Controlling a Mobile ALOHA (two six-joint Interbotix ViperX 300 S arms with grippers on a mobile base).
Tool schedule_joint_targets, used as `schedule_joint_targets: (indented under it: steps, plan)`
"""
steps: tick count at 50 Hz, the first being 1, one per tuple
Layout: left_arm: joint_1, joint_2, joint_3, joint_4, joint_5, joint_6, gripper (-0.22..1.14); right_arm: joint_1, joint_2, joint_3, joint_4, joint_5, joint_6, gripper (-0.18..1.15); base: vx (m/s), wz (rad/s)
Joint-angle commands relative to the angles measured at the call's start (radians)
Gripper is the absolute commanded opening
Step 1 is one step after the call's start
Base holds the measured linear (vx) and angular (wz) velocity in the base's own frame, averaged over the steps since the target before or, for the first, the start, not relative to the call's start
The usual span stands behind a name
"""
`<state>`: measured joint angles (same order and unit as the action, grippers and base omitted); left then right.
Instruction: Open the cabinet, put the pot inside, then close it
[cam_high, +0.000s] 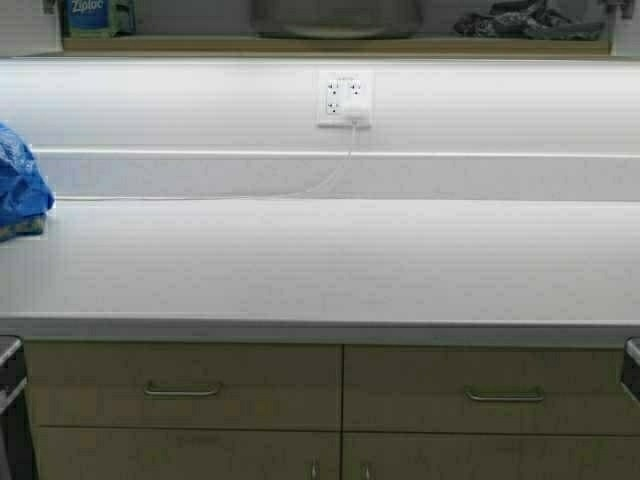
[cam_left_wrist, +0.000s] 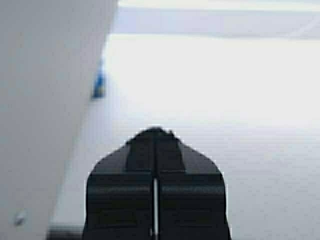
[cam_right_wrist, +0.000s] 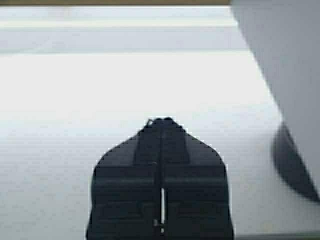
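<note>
Fingers of both the left gripper (cam_left_wrist: 155, 131) and right gripper (cam_right_wrist: 161, 122) pressed together above the countertop (cam_high: 320, 270).

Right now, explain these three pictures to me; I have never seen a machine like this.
This is a wheeled robot with two arms, each ending in a two-fingered gripper. The wide picture comes from a camera high on the robot's frame, looking forward at a white countertop. On it, at the robot's far left, lies a blue plastic bag. A wall outlet has a white cord plugged in. Below the counter are beige drawers with silver handles. No pot is in clear view.

The other two pictures come from cameras on the wrists. Each shows its own black gripper from behind: the left gripper and the right gripper. Both are shut, hold nothing, and point out over the counter.
</note>
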<state>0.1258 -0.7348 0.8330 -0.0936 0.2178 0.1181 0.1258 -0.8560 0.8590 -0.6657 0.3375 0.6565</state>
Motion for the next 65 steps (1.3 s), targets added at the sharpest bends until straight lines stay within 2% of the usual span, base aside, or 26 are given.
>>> schedule_joint_targets:
  steps: [1, 13, 22, 41, 48, 55, 65]
  plan:
    - [0.083, -0.008, -0.081, 0.005, 0.055, 0.002, 0.04, -0.103, 0.02, -0.066, -0.002, -0.003, -0.028, 0.08, -0.22, -0.04]
    - [0.173, 0.048, -0.219, 0.006, 0.075, -0.008, 0.04, -0.316, 0.106, -0.176, 0.005, -0.114, -0.083, 0.08, -0.23, -0.06]
    - [0.298, 0.181, -0.374, -0.002, 0.074, -0.023, 0.04, -0.434, 0.284, -0.318, 0.009, -0.192, -0.083, 0.08, -0.24, -0.06]
    - [0.319, 0.581, -0.724, -0.008, 0.04, -0.011, 0.04, -0.44, 0.657, -0.647, 0.057, -0.206, -0.083, 0.08, -0.15, -0.04]
    - [0.275, 0.634, -0.746, -0.008, 0.023, -0.009, 0.04, -0.44, 0.71, -0.686, 0.064, -0.212, -0.087, 0.08, -0.04, -0.01]
    - [0.19, 0.635, -0.753, -0.006, -0.008, -0.009, 0.04, -0.434, 0.746, -0.721, 0.066, -0.232, -0.087, 0.08, 0.0, 0.0]
    - [0.061, 0.581, -0.741, -0.008, -0.011, -0.014, 0.04, -0.308, 0.696, -0.692, 0.061, -0.235, -0.091, 0.07, -0.01, 0.03]
